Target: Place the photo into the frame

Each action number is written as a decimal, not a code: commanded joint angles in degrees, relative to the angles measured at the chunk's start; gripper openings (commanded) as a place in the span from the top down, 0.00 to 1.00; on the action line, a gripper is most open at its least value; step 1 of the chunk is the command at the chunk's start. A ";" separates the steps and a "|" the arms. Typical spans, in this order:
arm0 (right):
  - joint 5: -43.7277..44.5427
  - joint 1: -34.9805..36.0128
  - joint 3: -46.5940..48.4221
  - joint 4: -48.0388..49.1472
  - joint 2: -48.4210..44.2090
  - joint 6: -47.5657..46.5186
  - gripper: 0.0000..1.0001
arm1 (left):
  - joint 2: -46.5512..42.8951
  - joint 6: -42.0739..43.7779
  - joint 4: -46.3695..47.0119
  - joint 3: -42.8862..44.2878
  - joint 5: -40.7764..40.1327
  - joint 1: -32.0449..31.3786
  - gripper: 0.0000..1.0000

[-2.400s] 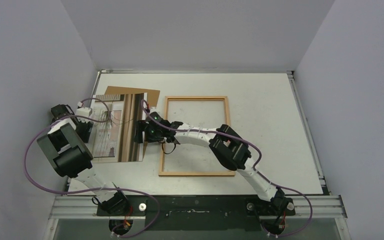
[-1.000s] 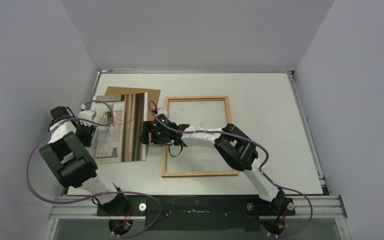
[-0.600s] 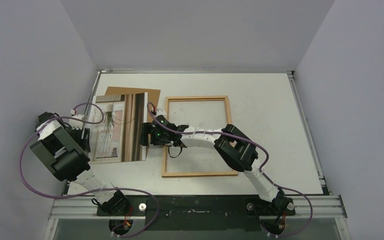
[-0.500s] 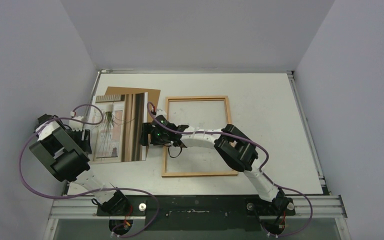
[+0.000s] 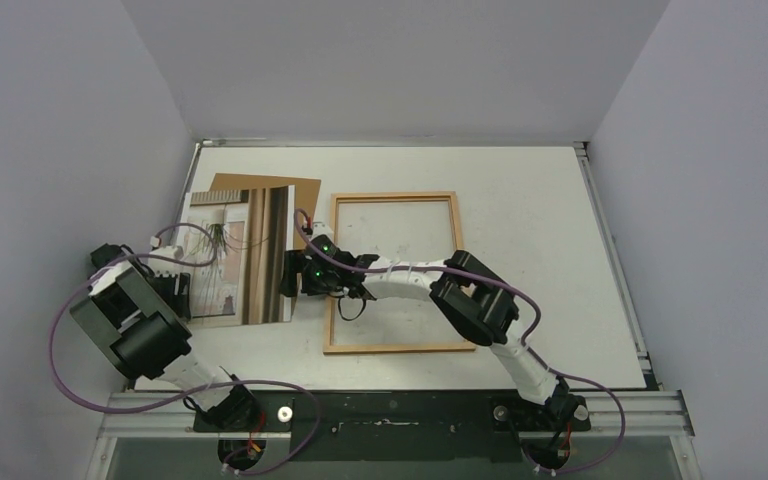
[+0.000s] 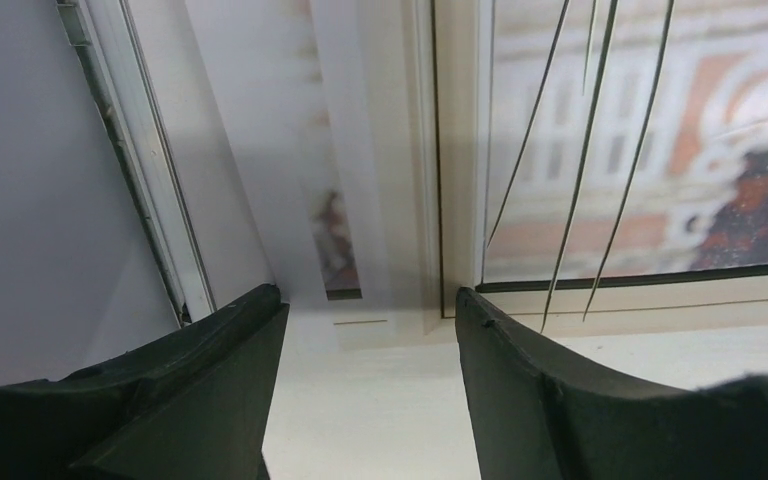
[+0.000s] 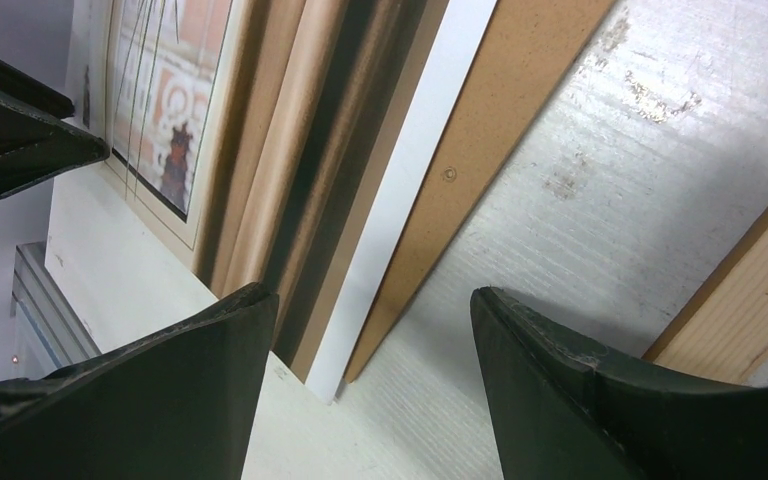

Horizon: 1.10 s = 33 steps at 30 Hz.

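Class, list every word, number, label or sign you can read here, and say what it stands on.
None can be read.
The photo shows stripes, plant stems and ornament, no lettering.
The frame and the brown backing sheet bear no visible marks.
A faint short mark below the print, in the left wrist view, is too small to read.

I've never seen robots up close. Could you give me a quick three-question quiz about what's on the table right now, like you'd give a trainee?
1. True or false: the photo already lies inside the frame.
2. What lies under the photo? A) a brown board B) a towel C) a glass plate
3. Which hand is at the photo's edge nearest the frame?
Key: 1 false; 2 A; 3 the right hand, its fingers apart.
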 commanded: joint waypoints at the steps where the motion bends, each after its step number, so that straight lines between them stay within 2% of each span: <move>1: 0.28 0.50 -1.48 1.03 -4.23 -0.19 0.28 | -3.85 -0.13 0.58 0.98 1.60 -0.27 0.39; 4: 0.58 0.55 -2.05 1.27 -4.66 -0.11 0.28 | -4.68 -1.03 -2.48 2.84 3.51 -0.31 0.39; 11: 0.78 0.56 -3.75 1.87 -5.78 0.08 0.28 | -3.61 -0.76 3.84 0.19 -0.56 -0.31 0.39; 21: 0.91 0.46 -6.12 3.08 -6.98 0.77 0.28 | 0.30 -0.77 7.89 -2.22 -1.71 -1.09 0.40; 33: -1.78 -0.46 -8.32 6.13 -6.11 4.24 0.28 | -3.81 -0.42 3.75 -6.02 3.27 -5.54 0.42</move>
